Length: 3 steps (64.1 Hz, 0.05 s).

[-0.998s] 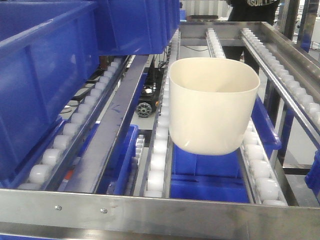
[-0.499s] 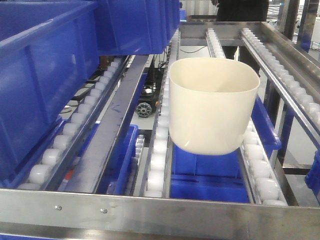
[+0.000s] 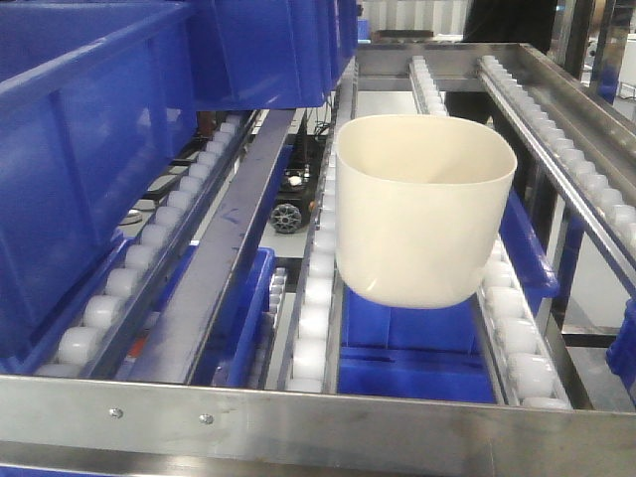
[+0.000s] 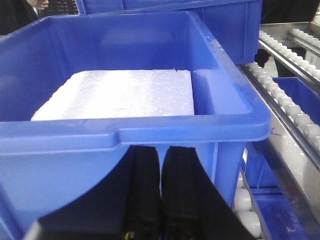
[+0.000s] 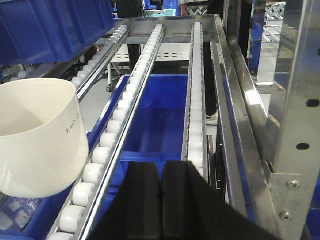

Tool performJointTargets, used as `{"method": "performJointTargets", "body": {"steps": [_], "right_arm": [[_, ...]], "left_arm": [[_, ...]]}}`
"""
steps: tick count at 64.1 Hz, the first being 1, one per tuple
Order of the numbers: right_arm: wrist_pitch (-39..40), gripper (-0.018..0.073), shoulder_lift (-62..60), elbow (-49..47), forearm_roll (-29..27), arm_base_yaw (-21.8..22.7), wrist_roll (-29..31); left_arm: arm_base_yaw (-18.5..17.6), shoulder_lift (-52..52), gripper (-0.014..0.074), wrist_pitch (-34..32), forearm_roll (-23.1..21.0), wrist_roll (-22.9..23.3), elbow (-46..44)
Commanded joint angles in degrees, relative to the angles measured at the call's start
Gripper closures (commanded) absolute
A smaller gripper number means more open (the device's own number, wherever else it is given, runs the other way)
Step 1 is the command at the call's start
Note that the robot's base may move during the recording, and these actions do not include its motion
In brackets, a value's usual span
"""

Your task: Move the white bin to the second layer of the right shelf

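Front view, bin: white bin (image 3: 425, 209) sitting at centre right of the frame, straddling two roller rails of the right shelf second layer (image 3: 310, 328), base hanging in the gap between them, mouth up and looking level.
Front view, arms: no gripper showing anywhere in this view; nothing touching the bin.
Front view, change: bin resting at the same spot and same tilt as in both earlier frames; only the dark-clothed figure (image 3: 507, 20) at the top edge shifting slightly.
Front view, meaning: judging the placement finished, with the bin standing free on the rails and the grippers already clear of it.
Left wrist view, tool: left gripper (image 4: 160, 200) at bottom centre, black fingers pressed together with nothing between them, facing the front wall of a blue crate (image 4: 135, 130).
Left wrist view, contents: white foam slab (image 4: 120, 95) lying inside that crate, filling mid frame.
Right wrist view, tool: right gripper (image 5: 161, 200) at bottom centre, fingers closed against each other and empty.
Right wrist view, bin: white bin at the left edge, well apart from the fingers, leaning on a roller rail (image 5: 115, 135) running up the frame.
Right wrist view, risk: bin perched on sloping rollers, so possibly rolling toward the steel front lip (image 3: 318, 417).
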State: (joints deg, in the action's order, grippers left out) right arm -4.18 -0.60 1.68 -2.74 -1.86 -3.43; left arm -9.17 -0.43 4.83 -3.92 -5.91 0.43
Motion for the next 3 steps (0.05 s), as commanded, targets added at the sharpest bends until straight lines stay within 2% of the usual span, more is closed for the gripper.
{"method": "performJointTargets", "body": {"steps": [1,3], "right_arm": [[5.2,0.0507,-1.2,-0.9,0.6,0.3,0.5],[5.2,0.0507,-1.2,-0.9,0.6,0.3,0.5]], "left_arm": [[0.0,-0.8,0.0512,-4.8,-0.3,0.2,2.1],[0.0,-0.8,0.0512,-4.8,-0.3,0.2,2.1]]}}
